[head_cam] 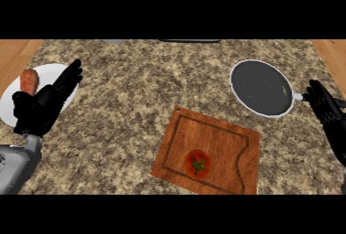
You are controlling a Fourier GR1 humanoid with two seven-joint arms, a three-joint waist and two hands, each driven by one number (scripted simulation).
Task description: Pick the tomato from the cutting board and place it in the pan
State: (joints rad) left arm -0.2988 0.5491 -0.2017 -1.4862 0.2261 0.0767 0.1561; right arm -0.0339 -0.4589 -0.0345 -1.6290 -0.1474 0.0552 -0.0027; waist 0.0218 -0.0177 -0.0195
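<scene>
Now red, green-starred tomato (197, 163) rests on cutting board (218, 136); left hand (42, 104), right hand (324, 106) unclenched.

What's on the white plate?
An orange-red sausage-shaped food lies on the white plate, near its top edge. The left hand covers much of the plate, so whatever might lie beneath it cannot be seen.

A red tomato (197, 163) lies stem-up on the wooden cutting board (223, 137). The dark, white-rimmed pan (261, 87) sits apart, empty.
</scene>
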